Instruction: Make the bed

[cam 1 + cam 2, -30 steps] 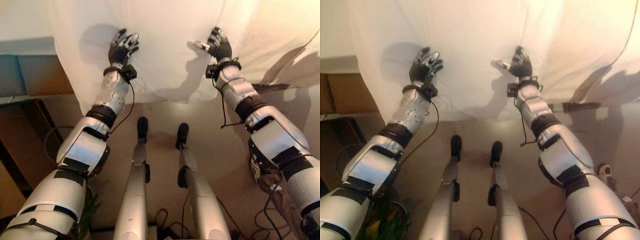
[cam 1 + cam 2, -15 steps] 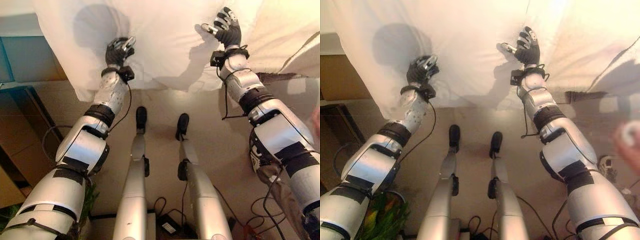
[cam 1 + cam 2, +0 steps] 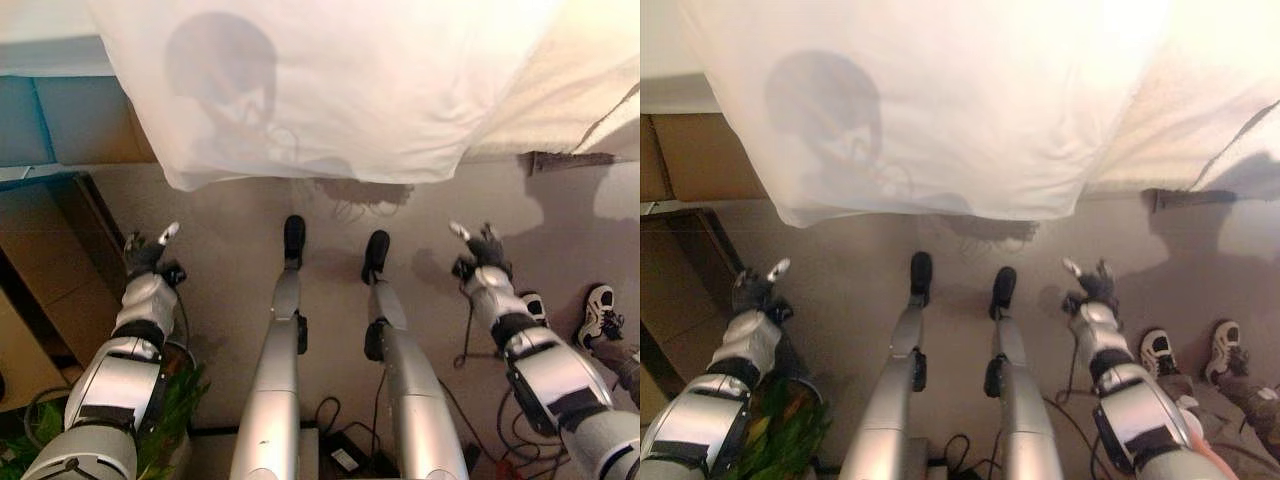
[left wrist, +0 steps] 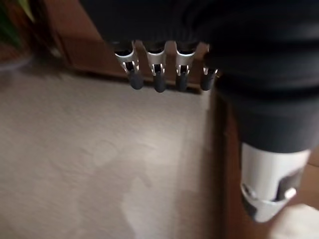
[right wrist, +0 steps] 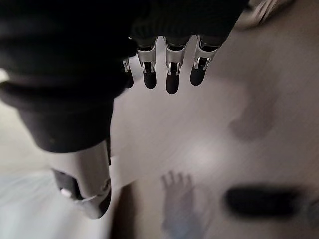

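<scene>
A white sheet (image 3: 330,90) covers the bed and hangs over its near edge, its hem just above the floor. A cream textured blanket (image 3: 575,85) lies on the bed to the right of it. My left hand (image 3: 145,256) is low over the floor at the left, well clear of the sheet, fingers (image 4: 157,74) straight and holding nothing. My right hand (image 3: 483,250) is low at the right, also away from the bed, with its fingers (image 5: 169,69) extended and empty.
A brown wooden cabinet (image 3: 50,260) and a blue-grey panel (image 3: 40,135) stand at the left. A green plant (image 3: 780,430) sits by my left arm. A person's shoes (image 3: 1160,350) are on the floor at the right, beside my right arm.
Both hands have come off the sheet and dropped from the bed's edge to low at my sides. The left hand's curled fingers have straightened. Both of a person's shoes now show clearly.
</scene>
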`<state>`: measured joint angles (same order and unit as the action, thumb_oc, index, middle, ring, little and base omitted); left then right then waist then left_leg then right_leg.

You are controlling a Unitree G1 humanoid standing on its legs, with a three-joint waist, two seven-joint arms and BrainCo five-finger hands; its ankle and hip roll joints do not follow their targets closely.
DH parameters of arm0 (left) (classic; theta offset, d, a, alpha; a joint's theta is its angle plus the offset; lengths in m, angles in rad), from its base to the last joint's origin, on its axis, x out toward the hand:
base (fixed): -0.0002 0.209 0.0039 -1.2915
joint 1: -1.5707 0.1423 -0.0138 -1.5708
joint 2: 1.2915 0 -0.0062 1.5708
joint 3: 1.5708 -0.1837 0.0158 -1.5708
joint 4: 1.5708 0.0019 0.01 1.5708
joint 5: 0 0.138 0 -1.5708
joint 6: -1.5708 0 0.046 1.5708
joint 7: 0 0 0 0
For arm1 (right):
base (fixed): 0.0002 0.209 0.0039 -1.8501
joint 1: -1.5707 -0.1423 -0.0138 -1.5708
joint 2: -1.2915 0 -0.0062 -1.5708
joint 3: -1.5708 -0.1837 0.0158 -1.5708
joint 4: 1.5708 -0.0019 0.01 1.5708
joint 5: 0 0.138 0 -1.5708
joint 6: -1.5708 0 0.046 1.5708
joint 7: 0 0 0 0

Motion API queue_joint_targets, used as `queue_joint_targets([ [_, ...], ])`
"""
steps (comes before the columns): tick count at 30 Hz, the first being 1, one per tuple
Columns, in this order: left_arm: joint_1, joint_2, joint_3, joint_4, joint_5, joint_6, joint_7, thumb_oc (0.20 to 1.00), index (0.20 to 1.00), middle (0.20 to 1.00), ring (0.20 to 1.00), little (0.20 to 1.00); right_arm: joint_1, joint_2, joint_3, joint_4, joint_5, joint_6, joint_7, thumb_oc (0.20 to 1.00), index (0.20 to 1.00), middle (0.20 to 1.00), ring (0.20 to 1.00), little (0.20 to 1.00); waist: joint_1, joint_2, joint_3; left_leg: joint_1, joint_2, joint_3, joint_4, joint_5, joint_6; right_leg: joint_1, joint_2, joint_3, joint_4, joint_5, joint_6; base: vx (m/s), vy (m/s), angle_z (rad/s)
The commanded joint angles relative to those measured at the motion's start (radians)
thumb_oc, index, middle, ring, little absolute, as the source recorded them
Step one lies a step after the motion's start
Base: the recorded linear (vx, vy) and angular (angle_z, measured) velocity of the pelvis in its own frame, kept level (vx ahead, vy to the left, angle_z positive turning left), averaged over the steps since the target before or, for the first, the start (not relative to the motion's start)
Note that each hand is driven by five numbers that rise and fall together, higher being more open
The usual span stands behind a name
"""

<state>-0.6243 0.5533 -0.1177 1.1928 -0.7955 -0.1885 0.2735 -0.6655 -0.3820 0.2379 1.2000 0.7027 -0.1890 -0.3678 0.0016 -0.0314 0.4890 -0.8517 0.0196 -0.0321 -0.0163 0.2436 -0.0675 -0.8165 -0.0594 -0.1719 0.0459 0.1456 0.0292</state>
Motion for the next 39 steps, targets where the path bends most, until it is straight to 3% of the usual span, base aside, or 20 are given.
queue_joint_targets([
  [1, 0.048, -0.082, 0.026, -0.009, 0.078, 0.001, 0.002, 1.0, 1.0, 1.0, 1.0, 1.0, 0.071, -0.003, 0.019, -0.001, -0.116, 0.036, -0.005, 1.0, 1.0, 1.0, 1.0, 1.0, -0.021, -0.016, 0.031, 0.044, -0.069, 0.035, 0.167, -0.161, -0.014, 0.082, 0.014, 0.019, -0.021, 0.018, 0.077, -0.08, -0.029, 0.04],
  [2, 0.046, -0.082, 0.028, -0.015, 0.08, 0.001, 0.004, 1.0, 1.0, 1.0, 1.0, 1.0, 0.069, -0.005, 0.016, -0.005, -0.117, 0.036, -0.006, 1.0, 1.0, 1.0, 1.0, 1.0, -0.025, -0.018, 0.031, 0.019, -0.073, 0.044, 0.171, -0.136, -0.009, 0.06, 0.008, 0.012, -0.02, 0.036, 0.071, 0.0, -0.028, 0.04],
  [4, 0.131, -0.13, 0.01, -0.021, 0.137, 0.011, -0.027, 1.0, 1.0, 1.0, 1.0, 1.0, 0.165, 0.014, 0.059, -0.011, -0.215, 0.048, 0.021, 1.0, 1.0, 1.0, 1.0, 1.0, -0.021, -0.023, 0.031, 0.11, -0.062, 0.037, 0.223, -0.203, 0.005, 0.126, 0.022, 0.025, 0.052, -0.033, 0.065, -0.02, 0.004, 0.0],
  [5, 0.135, -0.131, 0.01, -0.022, 0.137, 0.011, -0.026, 1.0, 1.0, 1.0, 1.0, 1.0, 0.169, 0.014, 0.059, -0.012, -0.216, 0.048, 0.021, 1.0, 1.0, 1.0, 1.0, 1.0, -0.02, -0.023, 0.031, 0.113, -0.062, 0.038, 0.224, -0.205, 0.005, 0.129, 0.022, 0.026, 0.053, -0.035, 0.065, -0.05, 0.023, -0.11],
  [6, 0.208, -0.169, 0.006, -0.031, 0.179, 0.015, -0.051, 1.0, 1.0, 1.0, 1.0, 1.0, 0.236, 0.018, 0.083, -0.026, -0.291, 0.055, 0.042, 1.0, 1.0, 1.0, 1.0, 1.0, -0.016, -0.026, 0.031, 0.183, -0.056, 0.046, 0.249, -0.221, 0.014, 0.185, 0.025, 0.027, 0.112, -0.08, 0.058, -0.01, 0.011, -0.14],
  [8, 0.264, -0.201, -0.006, -0.034, 0.227, 0.018, -0.066, 1.0, 1.0, 1.0, 1.0, 1.0, 0.3, 0.021, 0.06, -0.031, -0.312, 0.059, 0.061, 1.0, 1.0, 1.0, 1.0, 1.0, -0.018, -0.026, 0.031, 0.267, -0.059, 0.049, 0.255, -0.23, 0.021, 0.249, 0.023, 0.027, 0.166, -0.117, 0.051, 0.0, -0.014, -0.13],
  [11, 0.29, -0.242, -0.035, -0.046, 0.287, 0.024, -0.087, 1.0, 1.0, 1.0, 1.0, 1.0, 0.339, 0.028, 0.02, -0.015, -0.316, 0.064, 0.094, 1.0, 1.0, 1.0, 1.0, 1.0, -0.023, -0.019, 0.031, 0.366, -0.066, 0.053, 0.224, -0.198, 0.027, 0.341, 0.015, 0.016, 0.17, -0.116, 0.043, -0.02, -0.032, -0.01],
  [12, 0.319, -0.241, -0.064, -0.072, 0.379, 0.021, -0.098, 1.0, 1.0, 1.0, 1.0, 1.0, 0.384, 0.037, 0.01, -0.01, -0.344, 0.07, 0.126, 1.0, 1.0, 1.0, 1.0, 1.0, -0.025, -0.011, 0.031, 0.503, -0.068, 0.045, 0.172, -0.191, 0.025, 0.471, 0.015, 0.004, 0.151, -0.126, 0.049, 0.05, -0.031, 0.13],
  [13, 0.32, -0.241, -0.065, -0.072, 0.379, 0.021, -0.097, 1.0, 1.0, 1.0, 1.0, 1.0, 0.385, 0.037, 0.01, -0.01, -0.344, 0.07, 0.126, 1.0, 1.0, 1.0, 1.0, 1.0, -0.025, -0.011, 0.031, 0.505, -0.068, 0.045, 0.17, -0.191, 0.025, 0.473, 0.015, 0.004, 0.15, -0.126, 0.049, 0.09, -0.049, 0.18],
  [15, 0.358, -0.215, -0.128, -0.089, 0.585, 0.031, -0.09, 1.0, 1.0, 1.0, 1.0, 1.0, 0.446, 0.032, 0.015, -0.008, -0.402, 0.081, 0.16, 1.0, 1.0, 1.0, 1.0, 1.0, -0.022, -0.002, -0.025, 0.593, -0.064, 0.047, 0.122, -0.186, 0.026, 0.562, 0.008, -0.009, 0.123, -0.131, 0.057, 0.16, 0.008, 0.15],
  [16, 0.401, -0.215, -0.14, -0.073, 0.673, 0.041, -0.11, 1.0, 1.0, 1.0, 1.0, 1.0, 0.488, 0.034, 0.002, -0.015, -0.421, 0.084, 0.194, 1.0, 1.0, 1.0, 1.0, 1.0, -0.023, 0.005, -0.083, 0.651, -0.066, 0.05, 0.089, -0.187, 0.03, 0.616, 0.009, -0.013, 0.106, -0.136, 0.063, 0.17, 0.033, 0.01],
  [17, 0.401, -0.215, -0.14, -0.073, 0.673, 0.041, -0.11, 1.0, 1.0, 1.0, 1.0, 1.0, 0.488, 0.034, 0.002, -0.015, -0.421, 0.084, 0.194, 1.0, 1.0, 1.0, 1.0, 1.0, -0.023, 0.005, -0.085, 0.648, -0.066, 0.049, 0.089, -0.186, 0.029, 0.614, 0.009, -0.013, 0.105, -0.135, 0.063, 0.13, 0.013, -0.04],
  [19, 0.448, -0.233, -0.115, -0.026, 0.698, 0.049, -0.145, 1.0, 1.0, 1.0, 1.0, 1.0, 0.523, 0.045, 0.005, 0.011, -0.479, 0.098, 0.232, 1.0, 1.0, 1.0, 1.0, 1.0, -0.023, 0.014, -0.166, 0.724, -0.065, 0.052, 0.043, -0.188, 0.031, 0.688, 0.013, -0.012, 0.062, -0.136, 0.068, 0.11, 0.007, 0.0],
  [20, 0.448, -0.233, -0.115, -0.026, 0.698, 0.049, -0.145, 1.0, 1.0, 1.0, 1.0, 1.0, 0.523, 0.045, 0.005, 0.011, -0.479, 0.098, 0.232, 1.0, 1.0, 1.0, 1.0, 1.0, -0.023, 0.014, -0.165, 0.726, -0.064, 0.052, 0.042, -0.188, 0.031, 0.69, 0.013, -0.012, 0.061, -0.136, 0.068, 0.1, 0.004, 0.03],
  [22, 0.49, -0.243, -0.087, 0.015, 0.717, 0.058, -0.174, 1.0, 1.0, 1.0, 1.0, 1.0, 0.547, 0.053, 0.029, 0.031, -0.583, 0.119, 0.251, 1.0, 1.0, 1.0, 1.0, 1.0, -0.014, 0.013, -0.248, 0.792, -0.065, 0.052, 0.003, -0.192, 0.031, 0.755, 0.02, -0.014, 0.014, -0.132, 0.071, 0.12, -0.007, 0.03],
  [23, 0.491, -0.243, -0.087, 0.015, 0.717, 0.058, -0.174, 1.0, 1.0, 1.0, 1.0, 1.0, 0.547, 0.053, 0.029, 0.031, -0.583, 0.119, 0.251, 1.0, 1.0, 1.0, 1.0, 1.0, -0.013, 0.013, -0.247, 0.794, -0.065, 0.052, 0.002, -0.192, 0.031, 0.757, 0.02, -0.014, 0.013, -0.132, 0.071, 0.15, -0.005, 0.09],
  [25, 0.525, -0.257, -0.06, 0.047, 0.727, 0.065, -0.19, 1.0, 1.0, 1.0, 1.0, 1.0, 0.558, 0.062, 0.053, 0.036, -0.654, 0.131, 0.265, 1.0, 1.0, 1.0, 1.0, 1.0, -0.002, 0.008, -0.317, 0.849, -0.064, 0.057, -0.033, -0.197, 0.031, 0.812, 0.023, -0.013, -0.035, -0.123, 0.075, 0.1, 0.001, 0.07],
  [30, 0.568, -0.283, -0.04, 0.084, 0.748, 0.074, -0.205, 1.0, 1.0, 1.0, 1.0, 1.0, 0.581, 0.087, 0.04, 0.025, -0.662, 0.137, 0.275, 1.0, 1.0, 1.0, 1.0, 1.0, 0.007, 0.005, -0.386, 0.904, -0.064, 0.075, -0.065, -0.203, 0.03, 0.863, 0.027, -0.008, -0.077, -0.115, 0.079, 0.07, 0.027, 0.02],
  [39, 0.584, -0.303, -0.079, 0.11, 0.812, 0.083, -0.227, 1.0, 1.0, 1.0, 1.0, 1.0, 0.592, 0.115, 0.078, 0.063, -0.71, 0.152, 0.292, 1.0, 1.0, 1.0, 1.0, 1.0, 0.01, -0.002, -0.419, 0.935, -0.062, 0.079, -0.071, -0.214, 0.037, 0.895, 0.033, 0.001, -0.09, -0.116, 0.074, 0.0, 0.002, 0.0],
])
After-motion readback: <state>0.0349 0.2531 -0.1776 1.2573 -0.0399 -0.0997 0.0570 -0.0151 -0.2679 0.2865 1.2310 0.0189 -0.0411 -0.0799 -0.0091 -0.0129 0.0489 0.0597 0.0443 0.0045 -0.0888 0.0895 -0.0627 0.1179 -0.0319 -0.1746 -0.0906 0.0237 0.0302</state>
